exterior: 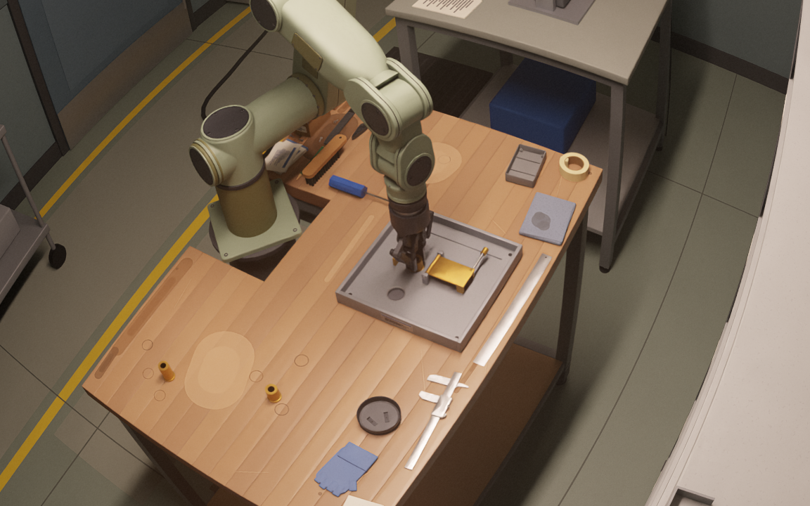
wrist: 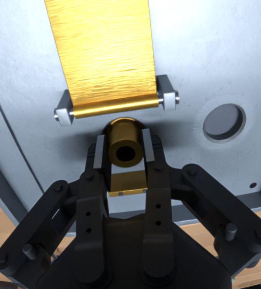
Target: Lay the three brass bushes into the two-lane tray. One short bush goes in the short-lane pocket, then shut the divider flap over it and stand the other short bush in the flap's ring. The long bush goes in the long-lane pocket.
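Note:
A short brass bush (wrist: 125, 150) stands upright in my closed gripper (wrist: 123, 151), its lower end down in a pocket of the grey tray (exterior: 428, 280) just in front of the flap's hinge. The brass divider flap (wrist: 104, 54) lies open, folded away from me. An empty round pocket (wrist: 223, 121) sits to the right in the wrist camera. Two more bushes stand on the near-left part of the bench: a taller one (exterior: 166, 371) and a short one (exterior: 274, 393). In the side camera my gripper (exterior: 411, 263) hangs straight down over the tray.
A small grey box (exterior: 526, 165) and a tape roll (exterior: 575, 166) sit at the bench's far corner, with a grey pad (exterior: 547, 218) near them. A black disc (exterior: 378, 415), calipers (exterior: 439, 403), a blue glove (exterior: 345, 467) and a long rule (exterior: 512, 311) lie near the front right edge.

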Available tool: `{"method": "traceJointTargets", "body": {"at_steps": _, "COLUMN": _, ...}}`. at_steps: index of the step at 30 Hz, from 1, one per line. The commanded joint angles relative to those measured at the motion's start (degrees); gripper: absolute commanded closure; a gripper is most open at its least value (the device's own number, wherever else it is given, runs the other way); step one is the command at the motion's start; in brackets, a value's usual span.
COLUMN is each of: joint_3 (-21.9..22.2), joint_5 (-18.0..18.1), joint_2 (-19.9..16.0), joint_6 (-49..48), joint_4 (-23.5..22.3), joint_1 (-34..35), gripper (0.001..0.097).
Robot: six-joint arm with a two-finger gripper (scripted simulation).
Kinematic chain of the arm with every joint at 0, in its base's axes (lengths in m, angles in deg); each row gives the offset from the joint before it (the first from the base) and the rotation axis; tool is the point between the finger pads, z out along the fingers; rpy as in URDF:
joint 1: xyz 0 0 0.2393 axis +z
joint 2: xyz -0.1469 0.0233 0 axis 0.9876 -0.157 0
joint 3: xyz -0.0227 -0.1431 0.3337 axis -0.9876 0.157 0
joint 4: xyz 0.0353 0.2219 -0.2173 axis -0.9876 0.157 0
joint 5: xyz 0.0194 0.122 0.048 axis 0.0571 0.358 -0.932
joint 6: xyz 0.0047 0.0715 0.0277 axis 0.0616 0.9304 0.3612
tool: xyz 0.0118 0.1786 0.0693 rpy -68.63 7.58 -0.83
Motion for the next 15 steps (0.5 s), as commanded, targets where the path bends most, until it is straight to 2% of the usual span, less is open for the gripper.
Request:
{"method": "traceJointTargets", "body": {"at_steps": 1, "joint_3": 0.00, "joint_5": 0.00, "joint_2": -0.01, "joint_6": 0.00, "joint_4": -0.01, "joint_1": 0.00, "gripper": 0.0661}}
{"method": "traceJointTargets", "body": {"at_steps": 9, "joint_3": 0.00, "joint_5": 0.00, "joint_2": -0.01, "joint_6": 0.00, "joint_4": -0.01, "joint_1": 0.00, "gripper": 0.0501}}
{"method": "traceJointTargets", "body": {"at_steps": 15, "joint_3": 0.01, "joint_5": 0.00, "joint_2": -0.01, "joint_6": 0.00, "joint_4": -0.01, "joint_1": 0.00, "gripper": 0.0501}}
